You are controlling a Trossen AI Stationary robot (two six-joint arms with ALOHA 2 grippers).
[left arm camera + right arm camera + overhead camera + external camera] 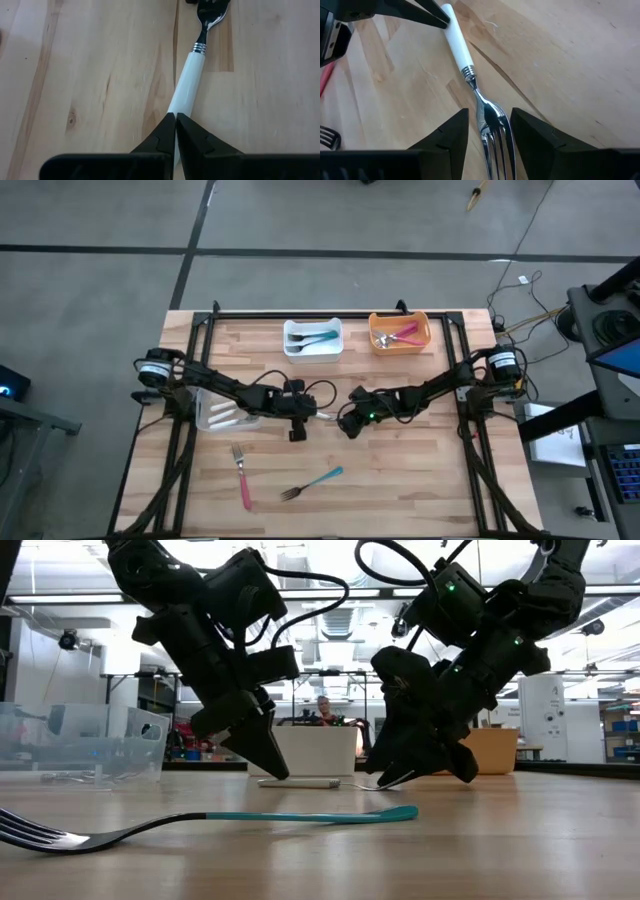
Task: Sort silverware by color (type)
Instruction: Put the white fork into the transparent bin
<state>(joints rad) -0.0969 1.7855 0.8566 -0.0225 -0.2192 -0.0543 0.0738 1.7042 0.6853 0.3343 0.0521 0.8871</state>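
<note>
The table (400, 480) carries everything, and the white fork (189, 82) near its middle serves as the landmark. Both arms reach inward to that fork from opposite sides.

The left gripper (176, 131) sits at the fork's handle end, fingers pressed together with their tips touching the white handle's tip; whether they pinch it or merely rest against it I cannot tell. The right gripper (489, 125) is at the fork's head end, its two fingers (452, 135) apart and straddling the shiny tines, one on each side; from the wrist view contact with the metal cannot be judged. The fork lies flat on the wood between the two grippers.

A clear bin (222, 412) lies beyond the handle end, under the left arm. Farther back from the fork, at the table's far edge, stand a white bin (313, 338) holding teal-handled pieces and an orange bin (399, 332) holding pink-handled ones.

Toward the near edge from the white fork lie a teal fork (311, 483) and, farther to the left arm's side, a pink fork (242, 475), apart from each other and from both grippers.
</note>
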